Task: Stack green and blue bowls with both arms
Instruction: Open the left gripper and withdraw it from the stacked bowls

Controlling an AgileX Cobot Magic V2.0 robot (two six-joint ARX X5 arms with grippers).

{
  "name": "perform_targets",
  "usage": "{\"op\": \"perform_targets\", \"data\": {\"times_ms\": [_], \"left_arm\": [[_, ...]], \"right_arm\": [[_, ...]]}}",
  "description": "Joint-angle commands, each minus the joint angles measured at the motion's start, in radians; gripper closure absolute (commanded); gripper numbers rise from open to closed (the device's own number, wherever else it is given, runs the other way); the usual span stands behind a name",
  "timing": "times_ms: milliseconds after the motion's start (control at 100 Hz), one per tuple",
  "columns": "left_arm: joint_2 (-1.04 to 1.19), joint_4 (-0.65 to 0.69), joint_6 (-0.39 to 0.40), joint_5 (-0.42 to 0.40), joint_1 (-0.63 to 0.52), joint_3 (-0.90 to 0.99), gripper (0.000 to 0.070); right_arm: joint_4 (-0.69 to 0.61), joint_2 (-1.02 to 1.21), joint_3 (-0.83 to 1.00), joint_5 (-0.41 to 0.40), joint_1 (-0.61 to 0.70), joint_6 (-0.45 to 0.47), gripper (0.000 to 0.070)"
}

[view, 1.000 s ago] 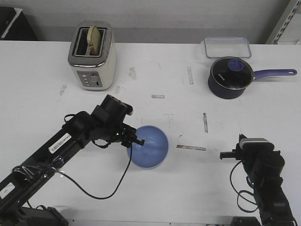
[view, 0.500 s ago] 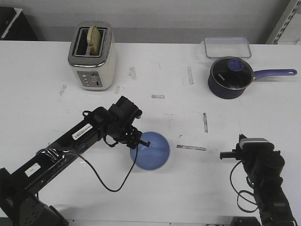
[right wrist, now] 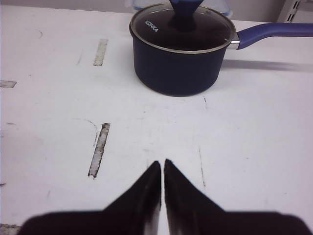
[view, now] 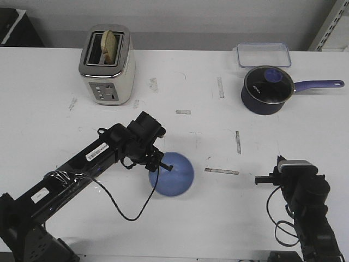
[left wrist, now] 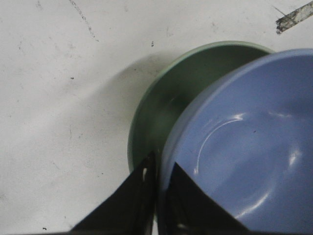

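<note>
The blue bowl (view: 174, 174) (left wrist: 244, 142) is near the table's middle, with my left gripper (view: 162, 166) (left wrist: 158, 165) shut on its rim: one finger is inside and one outside. In the left wrist view the green bowl (left wrist: 166, 93) lies right under the blue one, showing past its rim on one side. I cannot tell whether the two bowls touch. In the front view the green bowl is hidden by the blue one. My right gripper (view: 258, 179) (right wrist: 162, 162) is shut on nothing, low over the table at the front right.
A dark blue lidded saucepan (view: 266, 90) (right wrist: 181, 49) stands at the back right, with a clear lidded box (view: 263, 53) behind it. A cream toaster (view: 107, 64) holding a slice of bread is at the back left. Tape marks (view: 221, 171) dot the white table.
My left arm has lowered the blue bowl, which now looks a little smaller and lower. The right arm has not moved.
</note>
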Motion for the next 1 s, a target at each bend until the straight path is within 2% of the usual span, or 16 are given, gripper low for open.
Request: {"op": "perform_targets", "data": {"times_ms": [0,110,310,350,440,560,600,640,700,870,990], "left_arm": [[0.018,0.004,0.012,0.005,-0.009,0.018,0.0583],[0.018,0.008,0.012,0.005,-0.013,0.018,0.0419],[0.018,0.030,0.012,0.005,-0.013,0.021,0.0066],[0.018,0.030,0.012,0.005,-0.013,0.023,0.0038],[0.018,0.028,0.012,0.004,-0.013,0.036,0.0039],[0.018,0.016,0.012,0.001,-0.008,0.077,0.0057],[0.018,0.005,0.012,-0.001,-0.003,0.098,0.0083],[0.018,-0.010,0.012,-0.006,0.003,0.122,0.0150],[0.018,-0.037,0.012,-0.031,0.014,0.163,0.0286],[0.018,-0.140,0.043,-0.135,0.063,0.290,0.0700],[-0.002,-0.160,0.073,-0.178,0.111,0.329,0.0698]], "right_arm": [[0.009,0.006,0.010,-0.003,0.000,0.000,0.0700],[0.009,0.006,0.010,-0.003,0.000,0.000,0.0700],[0.009,0.006,0.010,-0.003,0.000,-0.001,0.0700],[0.009,0.006,0.010,-0.003,0.000,0.000,0.0700],[0.010,0.006,0.010,-0.003,0.000,-0.001,0.0700],[0.010,0.006,0.010,-0.003,0.000,-0.001,0.0700],[0.010,0.006,0.010,-0.003,0.000,-0.001,0.0700],[0.010,0.006,0.010,-0.003,0.000,-0.001,0.0700],[0.010,0.006,0.010,-0.003,0.000,-0.001,0.0700],[0.010,0.006,0.010,-0.003,0.000,-0.001,0.0700],[0.010,0.006,0.010,-0.003,0.000,-0.001,0.0700]]}}
